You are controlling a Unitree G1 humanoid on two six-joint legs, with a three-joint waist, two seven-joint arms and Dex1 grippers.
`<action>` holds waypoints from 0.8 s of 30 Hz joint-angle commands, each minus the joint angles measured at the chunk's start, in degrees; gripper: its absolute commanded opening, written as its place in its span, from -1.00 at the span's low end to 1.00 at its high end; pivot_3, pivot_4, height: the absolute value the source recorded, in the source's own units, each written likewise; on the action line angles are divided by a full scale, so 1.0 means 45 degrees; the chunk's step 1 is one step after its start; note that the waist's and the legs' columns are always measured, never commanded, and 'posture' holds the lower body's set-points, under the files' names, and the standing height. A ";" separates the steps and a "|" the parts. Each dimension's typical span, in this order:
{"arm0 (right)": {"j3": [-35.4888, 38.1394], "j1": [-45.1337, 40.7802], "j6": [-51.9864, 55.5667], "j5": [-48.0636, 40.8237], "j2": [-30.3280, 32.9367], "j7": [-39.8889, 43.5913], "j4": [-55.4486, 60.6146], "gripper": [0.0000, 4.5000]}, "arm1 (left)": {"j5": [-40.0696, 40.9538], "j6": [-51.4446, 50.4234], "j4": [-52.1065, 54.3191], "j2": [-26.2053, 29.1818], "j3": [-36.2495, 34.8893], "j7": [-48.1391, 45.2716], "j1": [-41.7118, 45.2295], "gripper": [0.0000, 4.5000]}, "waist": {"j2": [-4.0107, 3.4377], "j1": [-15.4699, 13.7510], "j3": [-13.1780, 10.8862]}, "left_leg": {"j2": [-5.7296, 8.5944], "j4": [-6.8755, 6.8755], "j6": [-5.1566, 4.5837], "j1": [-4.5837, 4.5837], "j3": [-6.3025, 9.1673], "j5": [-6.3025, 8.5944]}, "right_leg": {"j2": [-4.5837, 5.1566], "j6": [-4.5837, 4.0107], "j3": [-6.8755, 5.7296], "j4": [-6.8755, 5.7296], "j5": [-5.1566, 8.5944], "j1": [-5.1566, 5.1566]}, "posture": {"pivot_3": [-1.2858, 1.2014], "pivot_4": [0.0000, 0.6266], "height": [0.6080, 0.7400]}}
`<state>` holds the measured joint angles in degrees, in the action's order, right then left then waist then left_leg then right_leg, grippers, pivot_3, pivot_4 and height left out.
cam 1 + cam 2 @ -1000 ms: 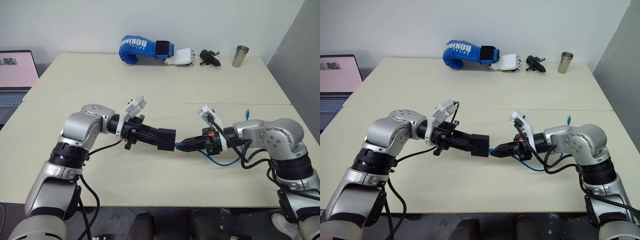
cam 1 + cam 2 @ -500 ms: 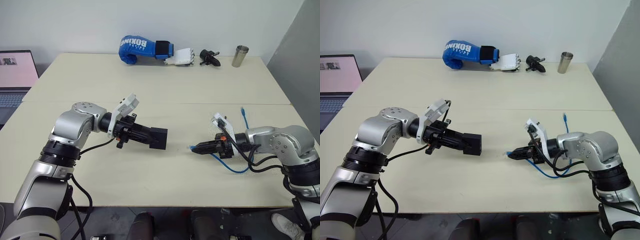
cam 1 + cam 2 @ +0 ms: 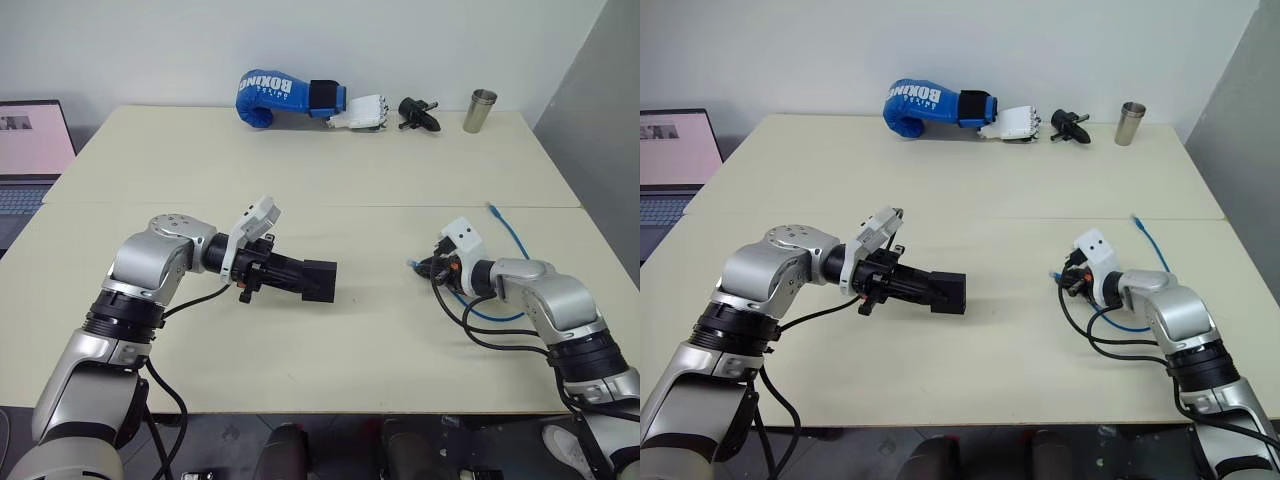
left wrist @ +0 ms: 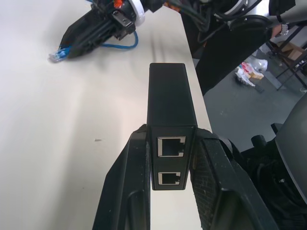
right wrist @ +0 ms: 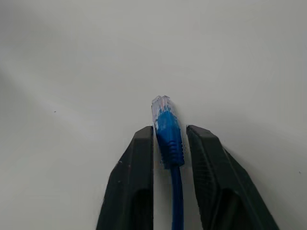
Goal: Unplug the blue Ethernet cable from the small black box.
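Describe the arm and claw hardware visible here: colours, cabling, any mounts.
Both arms have silver-grey rounded metal shells with black joint rings. Loose black cables loop along each forearm. A white angular bracket sits on each wrist. The left claw and right claw each have two matte black tapered fingers; orange-red accents show near the right wrist. No markings legible.

- On my left, the left gripper (image 3: pixel 322 281) holds the small black box (image 3: pixel 319 281) above the table (image 3: pixel 330 170).
- Well apart on my right, the cable (image 3: pixel 497 300) lies on the table, its plug between the right gripper (image 5: pixel 169 143) fingers.
- Along the far edge: glove (image 3: pixel 288 96), cup (image 3: pixel 480 110).
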<state>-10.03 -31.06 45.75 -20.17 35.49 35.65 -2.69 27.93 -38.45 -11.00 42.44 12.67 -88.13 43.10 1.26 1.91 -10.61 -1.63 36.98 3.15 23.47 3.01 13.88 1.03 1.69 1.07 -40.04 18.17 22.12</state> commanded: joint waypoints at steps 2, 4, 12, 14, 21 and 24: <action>0.0881 -0.0035 0.0140 -0.0306 0.0139 0.0425 0.0680 0.06 | -0.0049 0.0448 0.0072 -0.0322 -0.0962 0.1047 -0.0012 -0.65 | 0.0000 -0.0015 0.0000 | 0.0003 0.0000 0.0000 0.0001 -0.0001 0.0000 | 0.0001 0.0000 0.0001 0.0003 0.0000 -0.0001 | 0.03 -0.52 1.00; 0.1202 -0.0046 0.0220 -0.0619 0.0214 0.0685 0.1387 0.24 | -0.0398 0.1180 -0.0161 -0.0795 -0.1430 0.2245 -0.0093 -0.65 | 0.0000 -0.0021 0.0000 | 0.0004 0.0002 0.0000 0.0002 -0.0002 0.0000 | 0.0004 0.0000 0.0002 0.0005 0.0000 -0.0002 | 0.03 -0.52 1.00; 0.0597 -0.0982 0.1144 -0.1529 -0.1113 0.0439 0.4608 0.25 | -0.3354 0.7014 -0.3118 -0.3530 -0.3346 0.9969 -0.0830 -0.65 | 0.0000 0.0045 0.0004 | -0.0005 0.0008 -0.0001 -0.0003 0.0005 0.0000 | 0.0008 -0.0005 0.0003 -0.0002 -0.0005 -0.0003 | 0.03 -0.52 1.00; 0.0010 -0.1285 0.1060 -0.1140 -0.1890 -0.0055 0.4495 0.25 | -0.3986 0.8200 -0.4204 -0.3864 -0.3567 1.1444 -0.1164 -0.65 | -0.0001 0.0062 0.0005 | -0.0008 0.0003 -0.0002 -0.0016 0.0006 -0.0001 | 0.0007 -0.0009 0.0003 -0.0005 -0.0008 -0.0005 | 0.03 -0.52 1.00; -0.1025 -0.2215 0.0612 -0.0184 -0.3203 -0.0399 0.3342 0.25 | -0.4735 0.9580 -0.6189 -0.4382 -0.4085 1.4179 -0.1629 -0.65 | 0.0003 -0.0133 0.0006 | 0.0011 0.0046 0.0001 0.0051 0.0029 -0.0002 | 0.0040 -0.0008 -0.0030 -0.0012 -0.0015 0.0023 | 0.03 -0.52 1.00; -0.1141 -0.2406 0.0399 0.0049 -0.3265 -0.0268 0.2939 0.25 | -0.4671 0.9531 -0.6530 -0.4483 -0.4294 1.4585 -0.1760 -0.65 | 0.0009 -0.0127 0.0011 | 0.0025 0.0051 0.0001 0.0052 0.0022 -0.0002 | 0.0051 0.0004 -0.0025 -0.0011 -0.0023 0.0019 | 0.03 -0.52 1.00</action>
<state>-15.36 -41.14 49.09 -20.74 20.88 33.90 10.35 7.19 4.09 -39.23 22.28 -5.08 -24.35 35.38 1.30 1.34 -10.56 -1.51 37.22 3.16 23.70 3.10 13.87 1.26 1.71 0.95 -40.09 18.05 22.20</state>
